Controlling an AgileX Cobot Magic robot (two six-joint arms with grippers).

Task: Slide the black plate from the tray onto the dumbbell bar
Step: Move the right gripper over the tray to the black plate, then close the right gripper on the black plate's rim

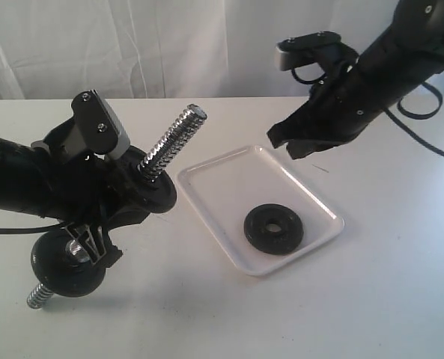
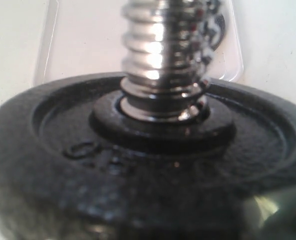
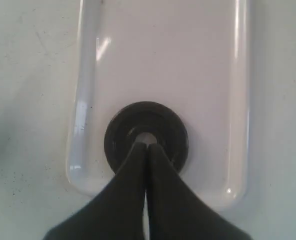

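Open air above black plate (image 1: 274,228) inside low-rimmed tray (image 1: 225,191)

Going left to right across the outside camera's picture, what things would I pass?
A loaded plate → dumbbell bar's upper threaded end → black plate lying in the tray → right arm.

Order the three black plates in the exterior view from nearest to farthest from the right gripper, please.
1. Nearest: the black plate, lying in the tray on the right, close to the right gripper.
2. Next: the upper plate on the dumbbell bar, left of the tray.
3. Farthest: the lower plate at the bar's bottom end, far left.
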